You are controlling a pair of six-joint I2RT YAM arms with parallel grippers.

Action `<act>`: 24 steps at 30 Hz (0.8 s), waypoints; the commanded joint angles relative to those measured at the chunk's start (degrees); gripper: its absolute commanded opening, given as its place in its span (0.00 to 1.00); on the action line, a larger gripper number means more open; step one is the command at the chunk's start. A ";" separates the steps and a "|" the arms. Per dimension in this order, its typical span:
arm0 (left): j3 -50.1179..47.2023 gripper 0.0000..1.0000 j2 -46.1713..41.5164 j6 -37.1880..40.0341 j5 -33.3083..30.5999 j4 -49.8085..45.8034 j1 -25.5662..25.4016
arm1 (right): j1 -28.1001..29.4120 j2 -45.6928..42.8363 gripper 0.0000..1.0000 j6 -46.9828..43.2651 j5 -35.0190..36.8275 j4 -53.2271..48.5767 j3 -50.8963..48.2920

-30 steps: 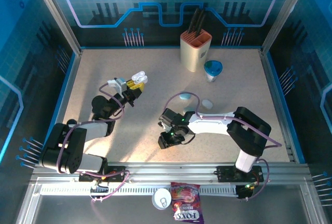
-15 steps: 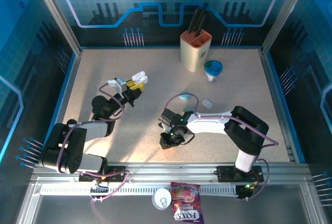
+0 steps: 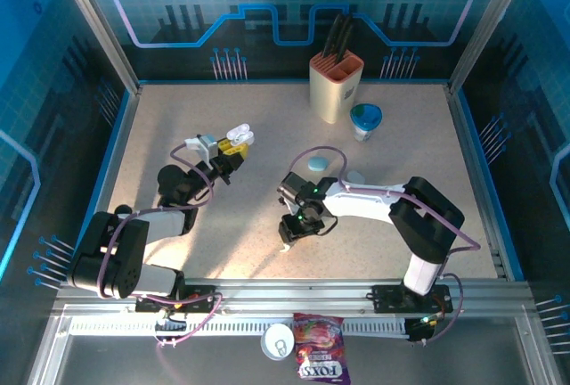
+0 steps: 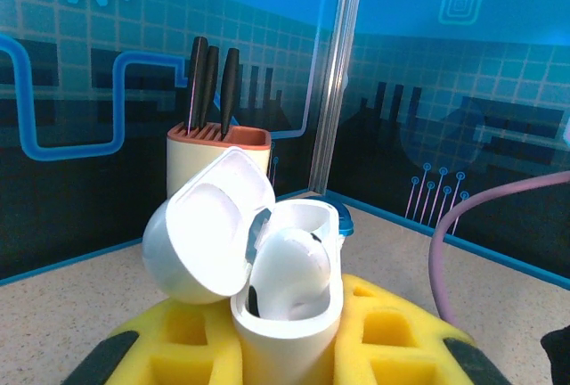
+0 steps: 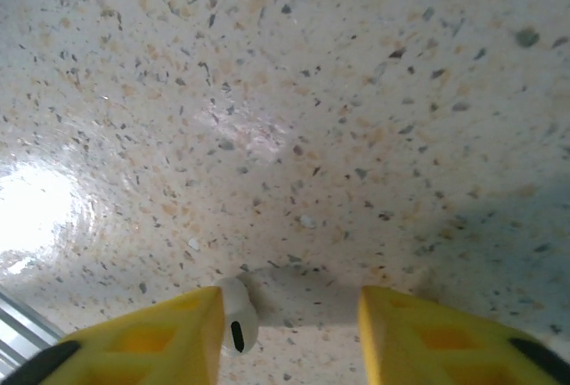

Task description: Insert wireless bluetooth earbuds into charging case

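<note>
Jaws parted, the right gripper (image 5: 289, 336) brackets an earbud (image 5: 236, 315) (frame bottom) for pinching, while the left gripper (image 4: 287, 349) clamps the open charging case (image 4: 289, 300), presenting it.

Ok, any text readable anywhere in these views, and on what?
"FOXS": on the pink snack bag at the near edge.
On the can beside it: nothing legible.
On the wall panels: gear and circuit graphics, no words.
On the case and earbud: no lettering.
</note>
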 commanded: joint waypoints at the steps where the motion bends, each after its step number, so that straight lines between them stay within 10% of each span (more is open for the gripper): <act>1: -0.87 0.07 -0.56 0.07 1.04 1.88 0.65 | -0.22 -2.38 0.51 3.40 -2.94 1.52 -1.39; 24: -0.77 0.08 -0.18 -0.01 1.65 1.95 0.60 | 0.40 -3.84 0.35 18.56 -11.35 12.88 -10.67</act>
